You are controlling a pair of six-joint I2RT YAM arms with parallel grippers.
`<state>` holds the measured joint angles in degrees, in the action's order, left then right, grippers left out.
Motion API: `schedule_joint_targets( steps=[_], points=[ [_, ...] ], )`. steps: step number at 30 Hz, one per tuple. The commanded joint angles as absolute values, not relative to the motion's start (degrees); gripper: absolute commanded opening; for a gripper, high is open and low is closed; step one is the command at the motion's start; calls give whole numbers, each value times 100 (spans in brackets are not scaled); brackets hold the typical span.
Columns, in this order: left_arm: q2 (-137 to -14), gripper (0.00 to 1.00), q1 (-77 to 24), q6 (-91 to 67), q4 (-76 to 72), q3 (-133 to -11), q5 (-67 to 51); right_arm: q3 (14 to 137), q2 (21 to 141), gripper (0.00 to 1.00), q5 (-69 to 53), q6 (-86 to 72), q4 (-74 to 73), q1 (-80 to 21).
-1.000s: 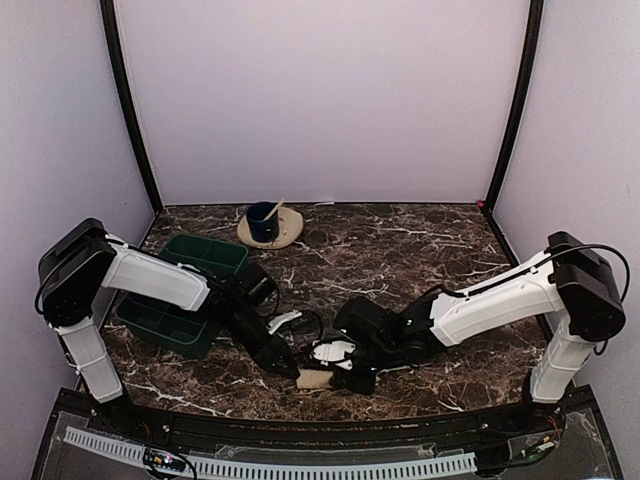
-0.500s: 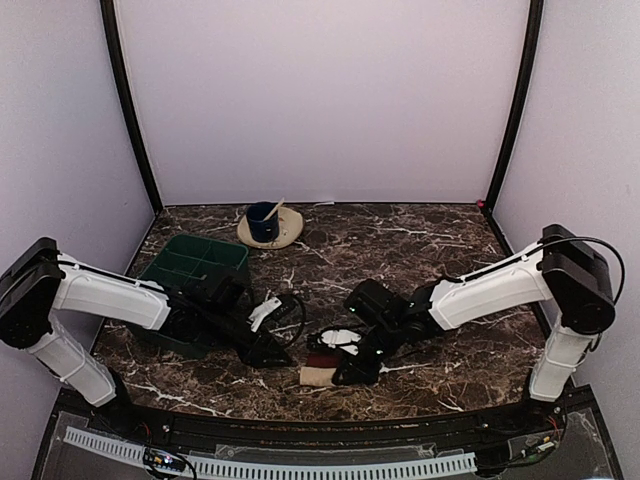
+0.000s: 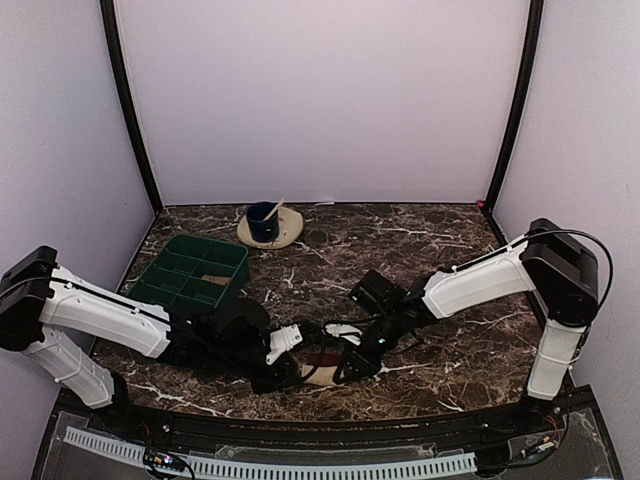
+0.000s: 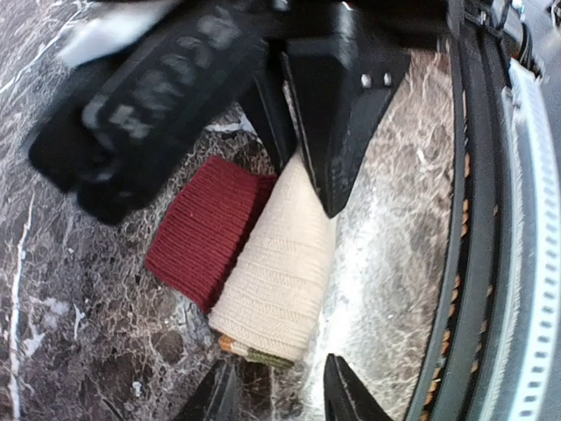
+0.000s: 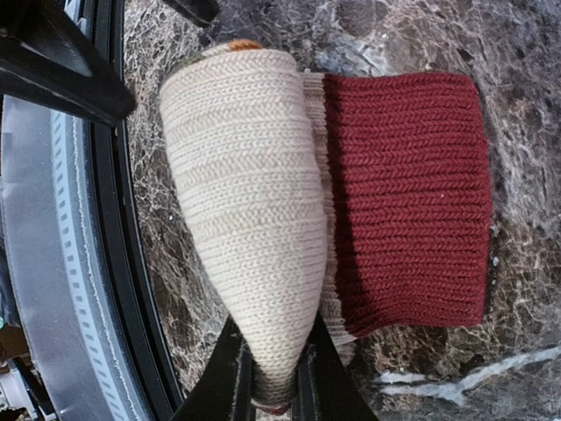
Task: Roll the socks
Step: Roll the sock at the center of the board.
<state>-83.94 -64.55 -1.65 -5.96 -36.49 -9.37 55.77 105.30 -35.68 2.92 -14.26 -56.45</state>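
The socks lie at the lower centre of the overhead view, close to the near edge of the table. They are wound into a tan roll that tapers to one end, with striped fabric peeping from the other. One red cuff is not yet rolled in and lies flat on the table, touching the roll's side.

The right tool is nearly closed, pinching the narrow tip of the roll between its fingers. The left tool stands partly open at the roll's opposite end with one finger to each side, holding nothing.

The likeliest failure is unwinding. The roll is gripped at one thin tip only, so a pull or twist there could make the soft layers slacken or telescope into a cone. If the left tool closes off-centre, it may catch only the outer layer and peel it back. The cuff could drag on the marble instead of wrapping in. The dark rail at the table's edge is just beside the roll, so a push that way could send the bundle off.
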Motion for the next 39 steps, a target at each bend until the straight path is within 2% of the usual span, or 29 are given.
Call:
schedule_joint_targets(
  steps=[1, 14, 29, 33, 39],
  points=[
    [-8461, 36, -6758, 553, -670, -3753, -138, 5573, 10782, 0, -3740, 324, -1977, -5591],
    [-8856, 37, -7011, 1377, -740, -4083, 284, 5682, 10932, 0, -3895, 422, -2180, -5573],
    [-9481, 37, -7049, 1731, -156, -4523, -373, 5759, 11017, 0, -3938, 500, -2293, -5547],
    [-9718, 31, -7049, 1699, 35, -4694, -353, 5739, 11022, 0, -3937, 488, -2292, -5537],
    [-9860, 12, -7049, 1658, 214, -4846, -357, 5739, 11049, 0, -3929, 475, -2281, -5520]
  ],
)
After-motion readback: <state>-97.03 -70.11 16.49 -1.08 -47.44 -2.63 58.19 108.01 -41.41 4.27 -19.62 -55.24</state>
